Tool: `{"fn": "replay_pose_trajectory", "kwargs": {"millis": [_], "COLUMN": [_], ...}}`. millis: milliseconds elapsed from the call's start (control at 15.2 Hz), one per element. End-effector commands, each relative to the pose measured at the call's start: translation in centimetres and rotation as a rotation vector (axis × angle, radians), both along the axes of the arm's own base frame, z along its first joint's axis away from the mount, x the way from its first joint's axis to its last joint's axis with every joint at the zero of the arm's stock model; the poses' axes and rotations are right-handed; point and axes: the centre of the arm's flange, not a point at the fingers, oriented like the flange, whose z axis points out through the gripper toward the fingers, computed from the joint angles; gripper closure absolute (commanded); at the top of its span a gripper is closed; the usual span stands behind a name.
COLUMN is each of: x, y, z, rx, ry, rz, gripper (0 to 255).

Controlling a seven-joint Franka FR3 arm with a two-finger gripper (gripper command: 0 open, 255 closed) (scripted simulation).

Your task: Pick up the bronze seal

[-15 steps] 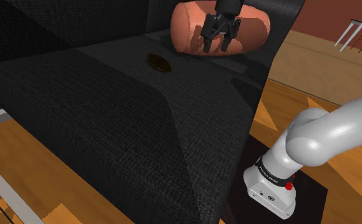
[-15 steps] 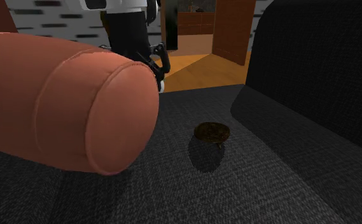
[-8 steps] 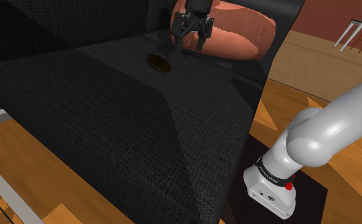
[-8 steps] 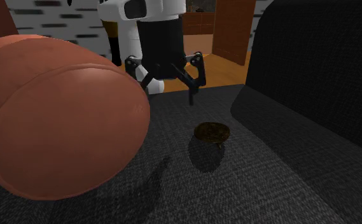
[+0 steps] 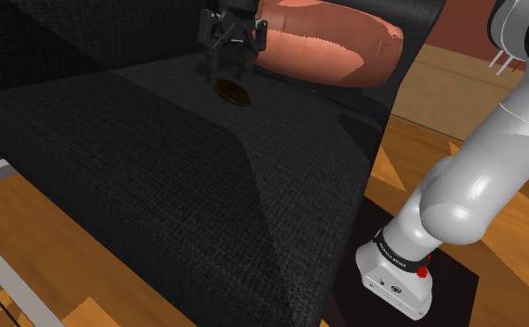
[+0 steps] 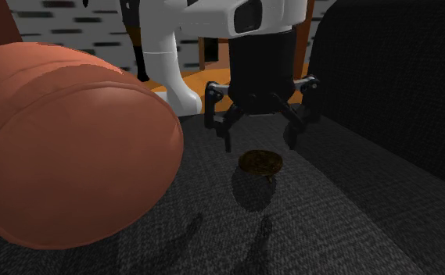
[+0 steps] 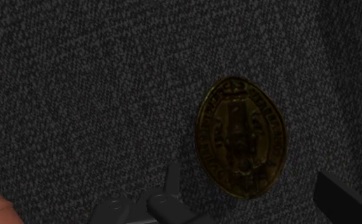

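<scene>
**A:** Where is the bronze seal (image 6: 261, 163) just now?

**B:** Flat on the dark sofa seat (image 6: 346, 226), directly beneath the claw (image 6: 259, 143). The claw hangs released, its fingers spread wide, one on either side of the seal and neither touching it.

**A:** So what could spoil the pick?

**B:** Mostly how thin it is, I think. It is a low disc lying on soft weave, with very little edge to pinch. If the claw closes too high, the fingers probably slide over the top and meet on nothing. If it goes too deep, the tips likely dig into the fabric and push the seal askew.

**A:** Anything else close by?

**B:** The orange-brown bolster cushion (image 6: 64, 148) lies just beside the claw. A sideways drift on the way down might brush it and knock the approach off line
</scene>
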Motion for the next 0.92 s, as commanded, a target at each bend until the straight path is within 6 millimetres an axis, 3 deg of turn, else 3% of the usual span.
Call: {"fn": "replay_pose_trajectory", "kwargs": {"millis": [0, 462, 528, 858], "x": [0.2, 0.2, 0.2, 0.2], "y": [0.6, 0.6, 0.5, 0.5], "z": [-0.7, -3.7, -3.6, -3.6], "rx": [0.002, 0.002, 0.002, 0.002], "ry": [0.0, 0.0, 0.0, 0.0], "rz": [0.0, 0.0, 0.0, 0.0], "gripper": [0, 0, 255, 255]}}
